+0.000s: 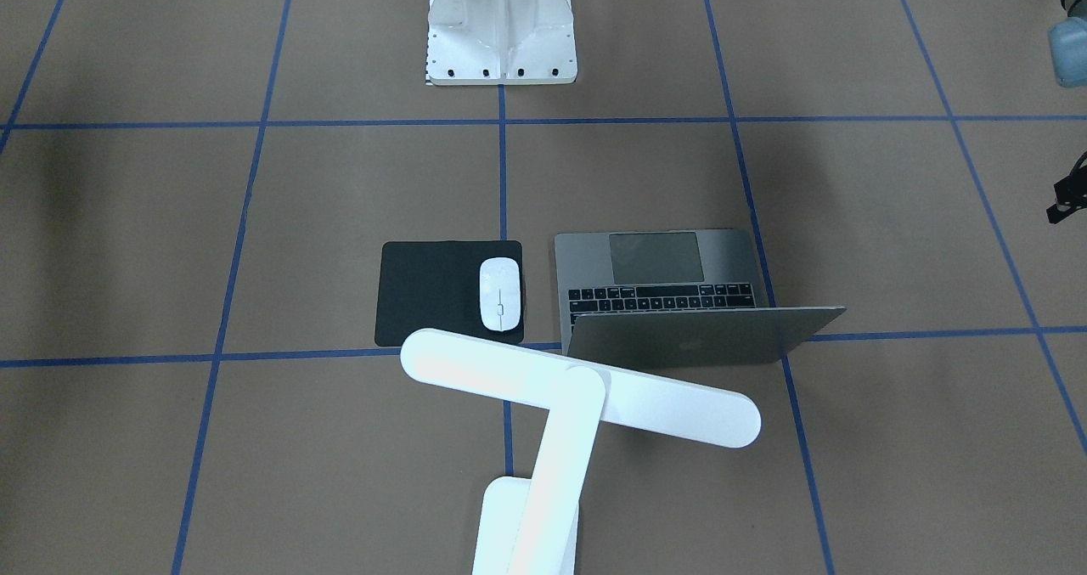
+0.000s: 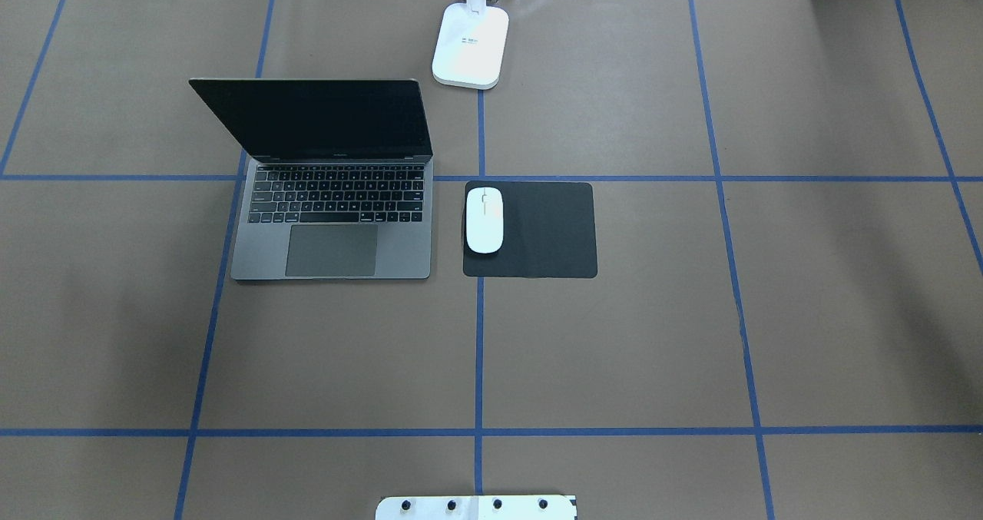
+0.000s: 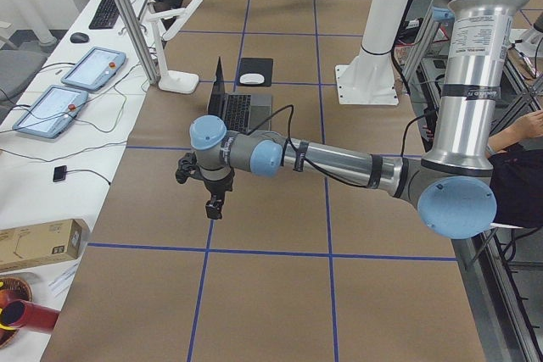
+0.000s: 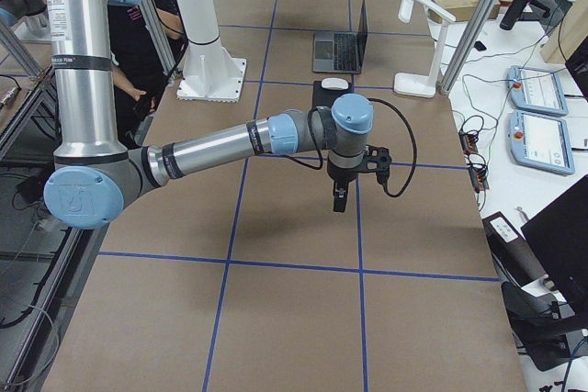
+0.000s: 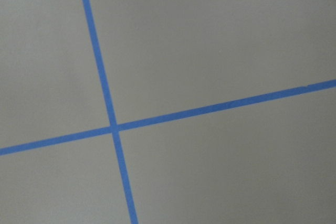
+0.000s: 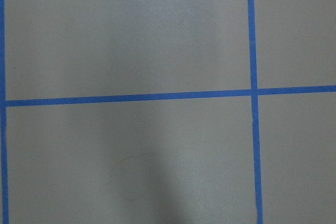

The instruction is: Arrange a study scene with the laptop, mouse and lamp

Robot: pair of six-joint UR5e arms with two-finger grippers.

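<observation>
The laptop [image 2: 330,220] stands open on the brown table, screen dark, lid towards the far side. Right of it, the white mouse [image 2: 484,220] lies on the left part of a black square pad [image 2: 545,232]. The lamp [image 2: 471,44] stands behind them at the far edge, its bar head [image 1: 577,388] crossing the arm. My left gripper [image 3: 215,207] hangs over bare table at the left end, far from the laptop [image 3: 237,108]. My right gripper [image 4: 339,197] hangs over bare table near the right end. I cannot tell whether either is open or shut. Both wrist views show only table and blue tape.
A white ribbed pedestal [image 1: 501,23] with bolt holes stands at the robot's side of the table. Blue tape lines [image 2: 480,351] grid the brown surface. Beside the table lie tablets [image 3: 93,69] and cables. A person's hand [image 3: 522,129] shows by the robot's base.
</observation>
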